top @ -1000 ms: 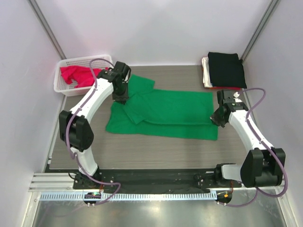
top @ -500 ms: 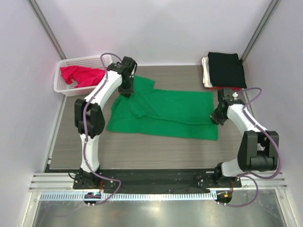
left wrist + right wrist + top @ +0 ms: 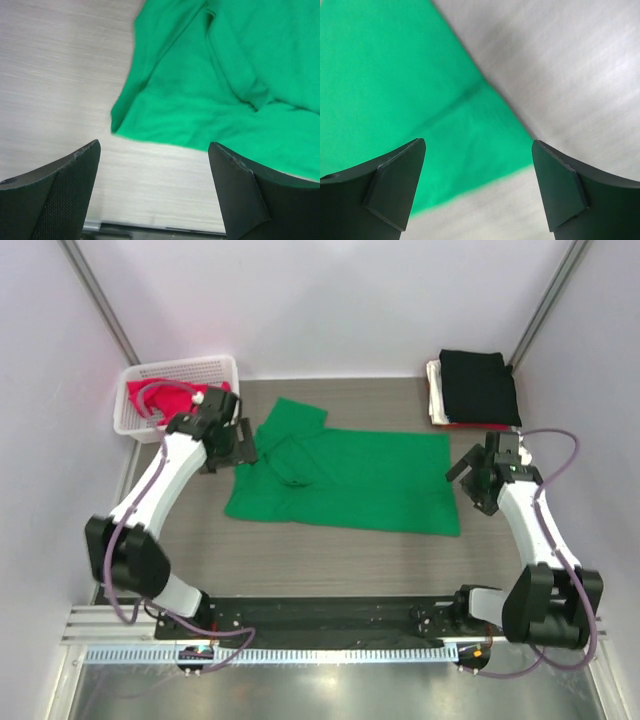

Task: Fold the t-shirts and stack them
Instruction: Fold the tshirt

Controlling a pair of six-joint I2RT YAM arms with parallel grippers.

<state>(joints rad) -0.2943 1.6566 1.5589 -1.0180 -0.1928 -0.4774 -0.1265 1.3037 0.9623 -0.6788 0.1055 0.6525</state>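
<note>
The left gripper [image 3: 154, 146] now stands wide apart. It has let go of the green t-shirt [image 3: 350, 478] and moved back past its left edge. The right gripper [image 3: 479, 144] has let go too. The shirt lies folded on the table [image 3: 300, 550].

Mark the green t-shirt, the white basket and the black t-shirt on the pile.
green t-shirt [image 3: 370, 475]: top external view, middle of its body.
white basket [image 3: 180, 364]: top external view, its far rim.
black t-shirt [image 3: 478, 387]: top external view, middle of its upper face.
</note>
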